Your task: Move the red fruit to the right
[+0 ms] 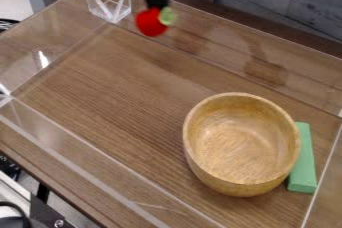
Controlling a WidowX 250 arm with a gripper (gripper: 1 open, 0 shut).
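Strawberry hangs at six o'clock beneath the gripper, jaws clamped on it; wooden bowl lies toward four o'clock.

The light is even and bright, coming from above. Pale glare streaks the wooden surface at its far side, and the clear walls catch white glints. The bowl casts a soft shadow. The whole picture is coarse and slightly blurred.
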